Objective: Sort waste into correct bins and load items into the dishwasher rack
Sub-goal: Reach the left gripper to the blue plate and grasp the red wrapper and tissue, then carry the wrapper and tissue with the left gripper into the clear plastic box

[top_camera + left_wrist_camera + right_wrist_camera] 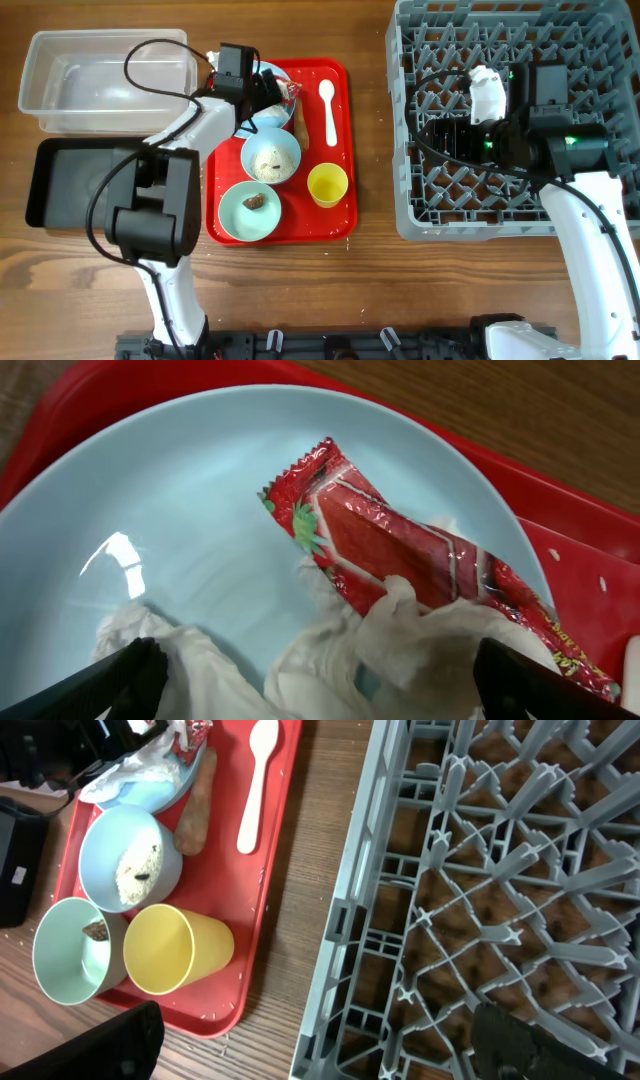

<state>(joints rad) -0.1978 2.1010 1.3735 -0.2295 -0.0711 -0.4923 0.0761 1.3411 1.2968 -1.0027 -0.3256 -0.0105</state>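
Observation:
My left gripper (320, 685) is open, low over the light blue plate (180, 510), its fingers either side of the crumpled white paper (400, 650). The red-and-white wrapper (390, 540) lies just beyond it. The plate sits at the far end of the red tray (340, 225). A blue bowl (270, 157) holds rice, and a green bowl (250, 212) holds a brown lump (255, 201). The yellow cup (327, 184), spoon (329, 108) and brown stick (197, 805) are on the tray. My right gripper (315, 1045) is open and empty above the left edge of the grey rack (500, 200).
The clear tub (105, 75) stands at the far left, with the black tray (70, 180) in front of it, both left of the red tray. A strip of bare wooden table (375, 150) separates the red tray from the rack. Loose rice grains lie on the red tray.

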